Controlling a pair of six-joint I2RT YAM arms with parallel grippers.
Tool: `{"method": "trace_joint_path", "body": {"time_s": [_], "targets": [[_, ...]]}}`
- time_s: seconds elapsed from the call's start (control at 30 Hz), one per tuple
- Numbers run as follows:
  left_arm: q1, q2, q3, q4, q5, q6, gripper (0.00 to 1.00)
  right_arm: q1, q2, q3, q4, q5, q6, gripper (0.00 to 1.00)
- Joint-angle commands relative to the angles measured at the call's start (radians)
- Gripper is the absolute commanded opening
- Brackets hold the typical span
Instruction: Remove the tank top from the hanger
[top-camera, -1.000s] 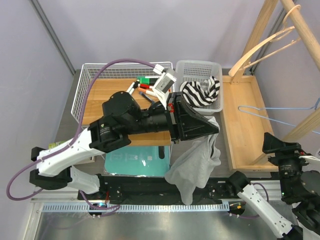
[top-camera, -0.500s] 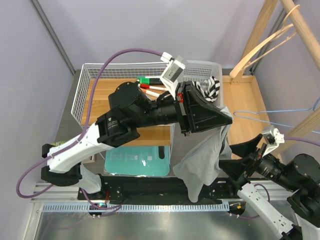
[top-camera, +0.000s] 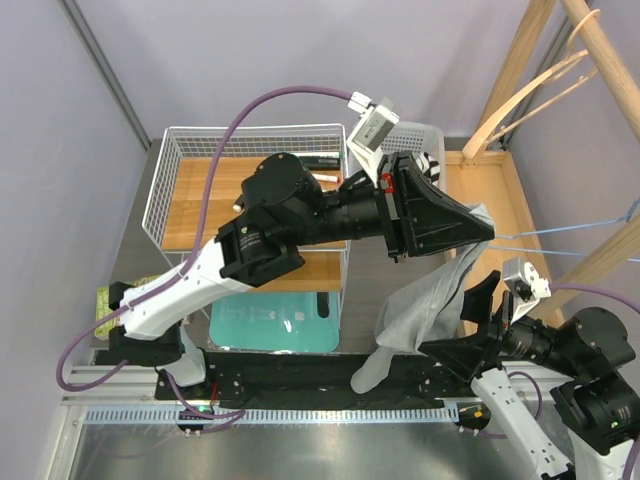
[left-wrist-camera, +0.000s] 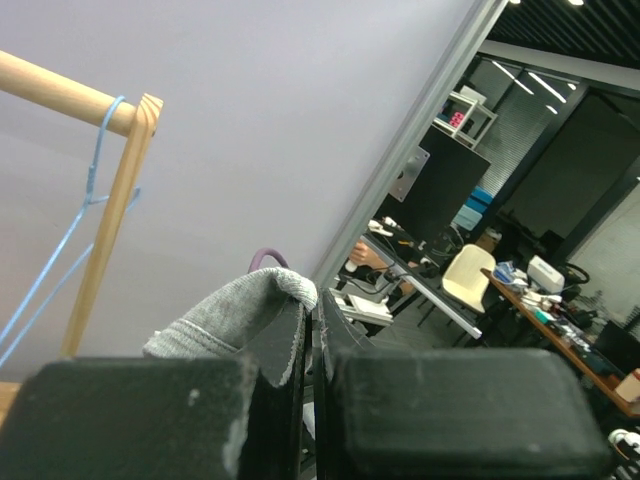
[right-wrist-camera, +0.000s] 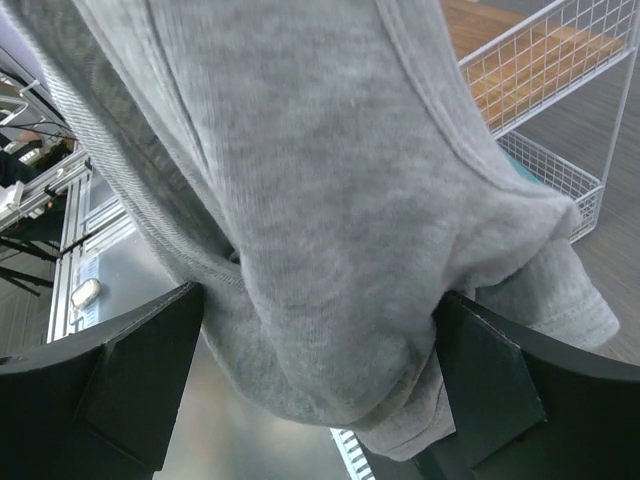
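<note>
My left end effector (left-wrist-camera: 312, 340) is clamped shut on a fold of the grey tank top (top-camera: 430, 300), and the rest of the cloth hangs below it. The right end effector (right-wrist-camera: 310, 390) stands apart, one finger on either side of the hanging cloth — not gripping. The blue wire hanger (left-wrist-camera: 100, 150) hooks over the wooden rail (left-wrist-camera: 60, 85), to the right of my left fingertips. I judge the top mostly lifted off — whether a strap is caught on the wire, I can't tell.

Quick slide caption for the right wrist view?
Grey tank top hanging inside the open right tool, wire basket behind.
</note>
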Motion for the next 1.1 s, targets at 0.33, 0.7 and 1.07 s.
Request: {"method": "trace_joint_path", "body": {"time_s": [0.33, 0.7, 1.07], "targets": [[-0.005, 0.065, 0.074, 0.222, 0.120, -0.180, 0.00, -0.067, 0.144, -0.011, 0.287, -0.021, 0.079, 1.00], [-0.018, 0.059, 0.020, 0.265, 0.156, -0.211, 0.00, -0.067, 0.237, -0.029, 0.654, 0.033, 0.316, 0.21], [-0.019, -0.251, -0.288, 0.013, -0.142, 0.137, 0.32, -0.066, 0.464, 0.283, 0.397, 0.272, 0.144, 0.01]]}}
